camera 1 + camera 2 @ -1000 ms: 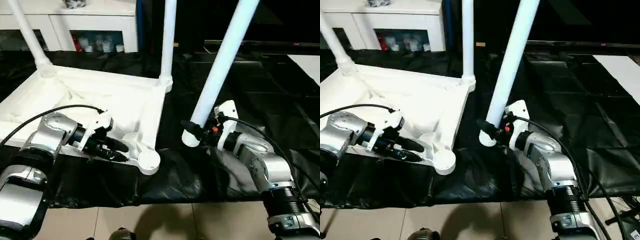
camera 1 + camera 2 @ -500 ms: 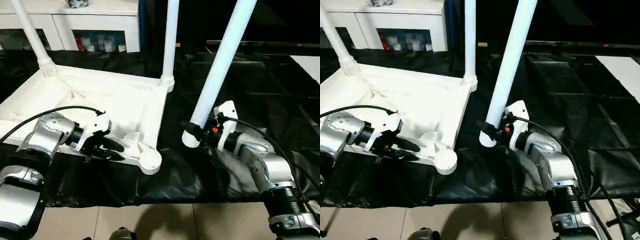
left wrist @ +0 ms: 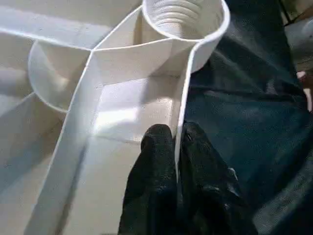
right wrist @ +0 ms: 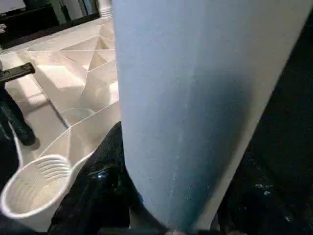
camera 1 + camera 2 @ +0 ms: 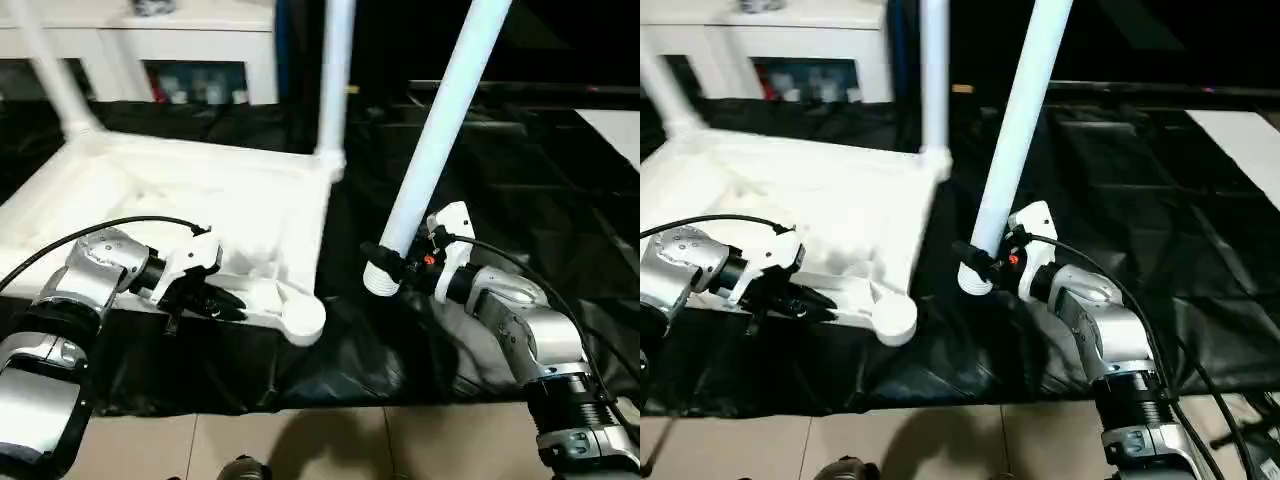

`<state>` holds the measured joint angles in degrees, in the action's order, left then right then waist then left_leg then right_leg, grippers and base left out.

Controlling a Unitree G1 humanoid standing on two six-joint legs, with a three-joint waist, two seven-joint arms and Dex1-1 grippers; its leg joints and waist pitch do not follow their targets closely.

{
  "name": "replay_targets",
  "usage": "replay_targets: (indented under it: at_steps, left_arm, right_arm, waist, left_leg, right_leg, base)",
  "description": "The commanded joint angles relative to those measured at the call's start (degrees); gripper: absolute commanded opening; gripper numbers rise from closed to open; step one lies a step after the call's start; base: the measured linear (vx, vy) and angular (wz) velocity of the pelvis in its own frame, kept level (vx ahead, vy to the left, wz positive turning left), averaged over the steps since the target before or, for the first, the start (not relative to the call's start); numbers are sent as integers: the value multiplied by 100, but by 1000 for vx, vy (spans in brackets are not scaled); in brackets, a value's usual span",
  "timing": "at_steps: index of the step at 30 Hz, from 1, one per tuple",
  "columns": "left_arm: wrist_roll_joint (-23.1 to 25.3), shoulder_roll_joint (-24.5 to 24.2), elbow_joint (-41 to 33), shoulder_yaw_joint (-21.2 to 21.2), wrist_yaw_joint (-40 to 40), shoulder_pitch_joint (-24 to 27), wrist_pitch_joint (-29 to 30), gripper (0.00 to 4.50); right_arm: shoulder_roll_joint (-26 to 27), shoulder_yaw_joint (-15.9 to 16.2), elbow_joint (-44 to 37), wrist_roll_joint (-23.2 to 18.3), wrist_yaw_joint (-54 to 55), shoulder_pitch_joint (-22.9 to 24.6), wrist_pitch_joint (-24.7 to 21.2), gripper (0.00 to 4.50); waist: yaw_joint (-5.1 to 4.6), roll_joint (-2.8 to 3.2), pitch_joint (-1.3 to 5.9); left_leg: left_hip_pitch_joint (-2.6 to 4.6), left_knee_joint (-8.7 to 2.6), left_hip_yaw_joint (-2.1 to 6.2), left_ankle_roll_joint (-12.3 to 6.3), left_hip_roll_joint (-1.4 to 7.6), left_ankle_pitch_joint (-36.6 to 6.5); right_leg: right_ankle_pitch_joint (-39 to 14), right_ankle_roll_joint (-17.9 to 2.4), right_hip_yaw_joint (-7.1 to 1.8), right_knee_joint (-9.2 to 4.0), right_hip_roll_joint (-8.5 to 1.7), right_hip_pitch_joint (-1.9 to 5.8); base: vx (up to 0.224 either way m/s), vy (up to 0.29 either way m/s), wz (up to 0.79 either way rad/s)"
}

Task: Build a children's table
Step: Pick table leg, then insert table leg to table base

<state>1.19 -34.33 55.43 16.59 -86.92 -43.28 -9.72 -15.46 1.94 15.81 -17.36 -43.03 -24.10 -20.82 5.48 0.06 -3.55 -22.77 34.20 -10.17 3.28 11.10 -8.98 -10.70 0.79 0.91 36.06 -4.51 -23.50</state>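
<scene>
The left gripper point(image 3: 175, 142) is clenched on the side wall of the upturned table top point(image 5: 180, 190) near its empty corner socket point(image 5: 302, 318). The right gripper point(image 5: 392, 266) is grasping a loose leg point(image 5: 440, 130) near its lower end, tilted.

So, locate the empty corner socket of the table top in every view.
Left eye view: empty corner socket, lower centre-left.
Right eye view: lower left.
Left wrist view: top centre.
Right wrist view: bottom left.
Shared landmark: the held leg.

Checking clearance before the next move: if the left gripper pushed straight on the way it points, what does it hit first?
Likely the empty corner socket. The left gripper is pinched on the tabletop's thin rim wall, which runs straight ahead into that socket; depth is hard to judge.
</scene>
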Motion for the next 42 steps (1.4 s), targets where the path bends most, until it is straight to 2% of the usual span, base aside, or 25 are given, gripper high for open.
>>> replay_targets:
  at_steps: [1, 3, 5, 6, 8, 9, 11, 13, 17, 21, 22, 27, 30, 36, 42]
  left_arm:
    - [191, 123, 157, 38, 394, 44, 226, 5]
    - [78, 379, 52, -36, 590, 12, 507, 0]
    - [7, 650, -101, -45, 746, -11, 724, 0]
    - [-31, 934, -188, -50, 973, -35, 806, 0]
    - [-45, 1028, -209, -58, 1051, -41, 820, 0]
    - [-41, 1339, -271, -53, 1270, -47, 818, 0]
    - [-1, 1485, -276, -18, 1377, -47, 770, 0]
    - [174, 1655, -251, 70, 1603, -48, 691, 0]
    - [262, 1699, -243, 97, 1776, -51, 750, 0]
    - [354, 1671, -250, 88, 1993, -25, 709, 0]
    - [340, 1670, -254, 63, 2008, -20, 707, 0]
    - [294, 1595, -287, 7, 1834, 34, 734, 0]
    - [181, 1596, -231, -107, 1831, 31, 768, 0]
    - [67, 1571, -225, -170, 1635, 6, 846, 0]
    - [27, 1611, -213, -189, 1579, -37, 816, 0]
  right_arm:
    - [-41, 1, -71, -5, -49, -84, -46, 188]
    - [-63, 10, -35, -1, -85, -148, -53, 188]
    - [-74, 21, 24, 8, -107, -239, -56, 188]
    - [-64, 39, 99, 23, -114, -339, -44, 188]
    - [-56, 44, 123, 27, -114, -370, -40, 188]
    - [-22, 72, 209, 67, -98, -470, 8, 188]
    - [-4, 89, 259, 94, -86, -523, 38, 188]
    - [5, 151, 346, 154, -112, -601, 87, 188]
    - [-10, 227, 382, 196, -188, -627, 78, 188]
    - [-44, 313, 556, 318, -191, -648, 162, 188]
    - [-46, 315, 574, 326, -186, -652, 164, 188]
    - [-59, 290, 578, 336, -208, -655, 168, 188]
    - [-76, 265, 673, 351, -184, -675, 215, 188]
    - [-73, 328, 900, 413, -243, -722, 218, 188]
    - [45, 363, 1349, 419, -388, -825, 268, 188]
  waist:
    - [23, 72, 417]
    - [4, 39, 412]
    - [1, 36, 404]
    - [6, 25, 408]
    - [20, 17, 413]
    - [31, 11, 418]
    - [59, 10, 428]
    - [99, 5, 428]
    - [113, 9, 416]
    - [104, -15, 388]
    - [103, -16, 387]
    - [71, -21, 384]
    - [68, -37, 396]
    - [68, -26, 399]
    - [47, -34, 378]
  left_leg:
    - [187, -472, 38, 321, 160, -1804]
    - [206, -467, 27, 309, 160, -1864]
    - [210, -463, 23, 292, 163, -1900]
    - [207, -457, 23, 266, 161, -1882]
    - [208, -447, 26, 223, 157, -1828]
    - [191, -444, 24, 187, 157, -1732]
    - [200, -430, 22, 150, 153, -1669]
    - [202, -431, 18, 130, 156, -1644]
    - [210, -457, 33, 179, 158, -1809]
    - [232, -475, 42, 223, 160, -2111]
    - [223, -482, 57, 236, 161, -2152]
    - [198, -504, 71, 250, 162, -2154]
    - [196, -493, 56, 217, 163, -2047]
    - [182, -487, 45, 161, 162, -1906]
    - [194, -500, 55, 192, 165, -2095]
  right_leg:
    - [-1129, -1353, -132, -405, -331, 201]
    - [-1187, -1383, -131, -422, -324, 197]
    - [-1294, -1407, -138, -437, -330, 198]
    - [-1326, -1414, -139, -446, -337, 210]
    - [-1297, -1416, -135, -455, -336, 211]
    - [-1211, -1401, -135, -450, -330, 226]
    - [-1127, -1396, -131, -453, -331, 224]
    - [-1133, -1356, -132, -465, -324, 222]
    - [-1340, -1268, -124, -479, -322, 216]
    - [-1867, -1161, -126, -534, -342, 178]
    - [-2072, -1080, -129, -550, -357, 182]
    - [-2122, -1013, -124, -553, -354, 177]
    - [-1905, -1079, -127, -537, -351, 180]
    - [-1671, -1158, -125, -513, -345, 195]
    - [-2076, -1102, -125, -553, -360, 173]
  base:
    - [0, 0, 0]
    - [0, 0, 0]
    - [0, 0, 0]
    - [0, 0, 0]
    - [0, 0, 0]
    - [0, 0, 0]
    - [0, 0, 0]
    - [0, 0, 0]
    - [0, 0, 0]
    - [0, 0, 0]
    - [0, 0, 0]
    - [0, 0, 0]
    - [0, 0, 0]
    - [0, 0, 0]
    - [0, 0, 0]
